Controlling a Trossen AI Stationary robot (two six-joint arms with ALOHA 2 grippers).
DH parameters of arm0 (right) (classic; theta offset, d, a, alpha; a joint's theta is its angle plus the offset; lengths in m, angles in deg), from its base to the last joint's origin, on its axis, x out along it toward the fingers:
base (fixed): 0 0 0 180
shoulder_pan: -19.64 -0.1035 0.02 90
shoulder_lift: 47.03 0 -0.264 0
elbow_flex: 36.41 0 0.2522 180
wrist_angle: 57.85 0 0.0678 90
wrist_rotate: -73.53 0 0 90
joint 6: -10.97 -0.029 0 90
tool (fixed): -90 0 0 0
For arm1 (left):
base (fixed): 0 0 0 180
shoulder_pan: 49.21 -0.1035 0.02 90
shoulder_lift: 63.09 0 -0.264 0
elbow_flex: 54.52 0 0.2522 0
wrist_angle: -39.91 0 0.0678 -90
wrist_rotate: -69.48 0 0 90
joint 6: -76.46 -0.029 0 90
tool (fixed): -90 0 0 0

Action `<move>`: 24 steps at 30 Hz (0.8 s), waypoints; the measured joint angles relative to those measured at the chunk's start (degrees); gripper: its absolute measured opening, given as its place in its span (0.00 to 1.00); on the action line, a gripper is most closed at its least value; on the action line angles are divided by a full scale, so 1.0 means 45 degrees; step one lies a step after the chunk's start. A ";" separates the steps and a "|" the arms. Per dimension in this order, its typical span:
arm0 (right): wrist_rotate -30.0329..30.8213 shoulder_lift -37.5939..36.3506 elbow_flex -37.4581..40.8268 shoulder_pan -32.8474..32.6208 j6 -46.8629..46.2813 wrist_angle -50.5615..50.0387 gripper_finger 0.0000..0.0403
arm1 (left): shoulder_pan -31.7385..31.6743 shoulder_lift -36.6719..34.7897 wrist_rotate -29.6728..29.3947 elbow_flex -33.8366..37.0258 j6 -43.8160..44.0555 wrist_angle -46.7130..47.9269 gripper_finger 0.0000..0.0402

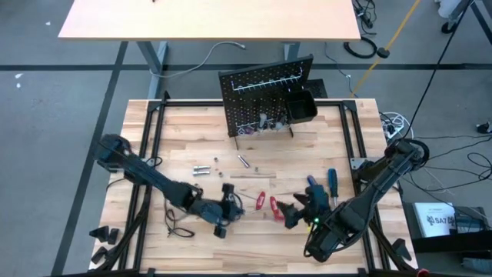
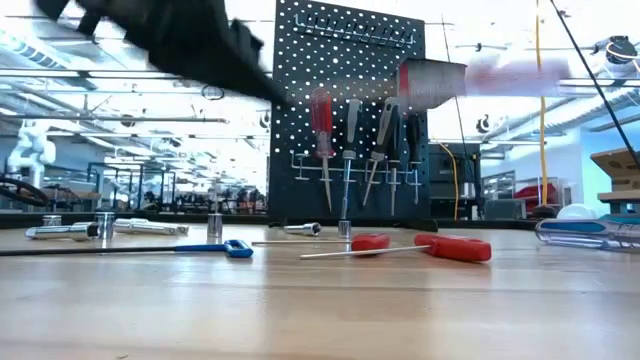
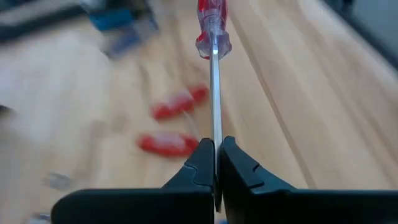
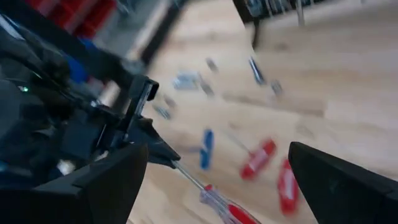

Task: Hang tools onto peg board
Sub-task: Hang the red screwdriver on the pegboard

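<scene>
Left gripper (image 3: 216, 163) pinches the red screwdriver (image 3: 213, 28) by its thin, stiff, slippery shaft, heavier handle cantilevered ahead, so it may swivel.

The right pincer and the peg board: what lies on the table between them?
In the high view, a blue-handled screwdriver lies between the right pincer and the peg board; beyond it, bare wood.

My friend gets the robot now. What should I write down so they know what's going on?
Left gripper: shut on the shaft of a red screwdriver, lifted off the table.
Right gripper: open, empty, high at the front right.
Peg board: several tools hang on it already.
Left to hang: two red T-handle keys, the blue T-handle key, blue screwdrivers and silver bits on the table.
</scene>
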 joint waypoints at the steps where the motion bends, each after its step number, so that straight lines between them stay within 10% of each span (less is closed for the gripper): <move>1: 0.0472 -0.0148 0.0000 -0.0004 0.0006 0.0007 0.94 | -0.0059 -0.0519 -0.0145 -0.0004 -0.0070 0.0072 0.01; 12: 0.7332 -0.1918 0.0000 -0.0427 0.2175 0.1545 0.94 | -0.0842 -0.4461 -0.1127 -0.0024 -0.0536 0.0243 0.01; 24: 0.6939 -0.2413 0.0000 0.0093 0.2483 0.2380 0.94 | -0.1202 -0.5374 -0.2266 -0.0034 -0.0523 -0.1076 0.01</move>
